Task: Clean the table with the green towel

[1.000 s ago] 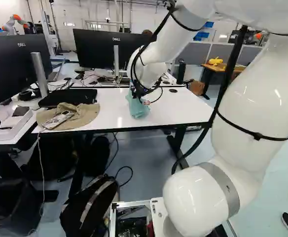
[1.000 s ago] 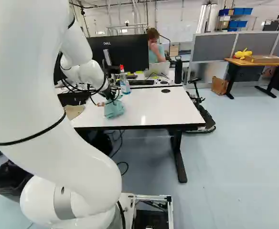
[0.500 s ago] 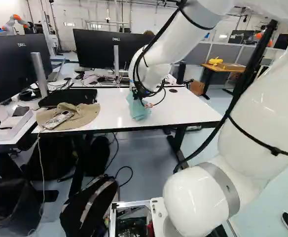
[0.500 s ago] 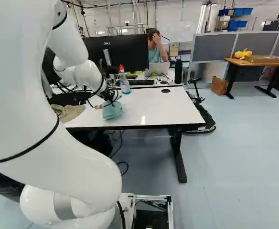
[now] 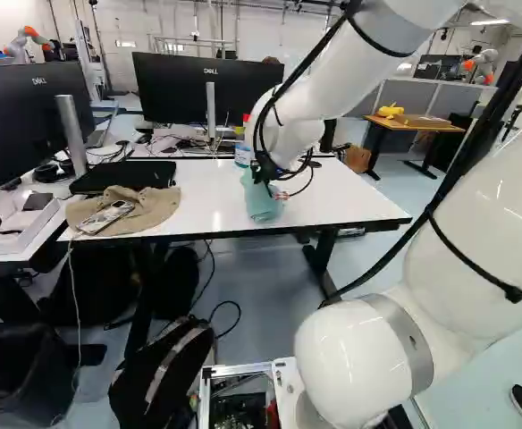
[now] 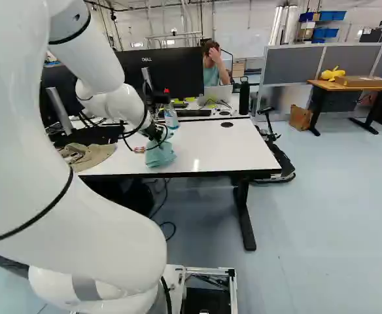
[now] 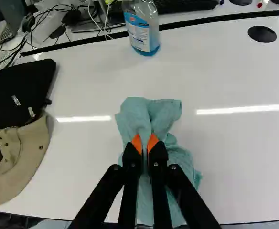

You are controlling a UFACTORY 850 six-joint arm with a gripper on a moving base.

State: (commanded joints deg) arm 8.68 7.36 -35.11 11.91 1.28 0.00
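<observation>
My gripper (image 5: 265, 173), low over the white table (image 5: 355, 198) in the left base view, has the green towel (image 5: 262, 204) bunched beneath it. In the right base view the towel (image 6: 160, 155) rests against the tabletop near its front edge. The wrist view has the gripper (image 7: 145, 143) shut on the towel (image 7: 148, 110), a fold pinched between the orange pads. Cloth spreads ahead of the fingertips and to one side under the fingers, which cover part of it.
A clear spray bottle (image 7: 143, 31) with blue liquid stands on the table ahead of the towel. A beige hat (image 7: 24, 152) with a phone-like item on it and a black case (image 7: 19, 90) lie to one side. Monitors (image 5: 185, 88) stand behind. Another robot (image 5: 30, 40) is far off.
In the left base view my arm has carried the gripper and towel a little to the right along the table, uncovering the bottle there. The base has stayed put.
</observation>
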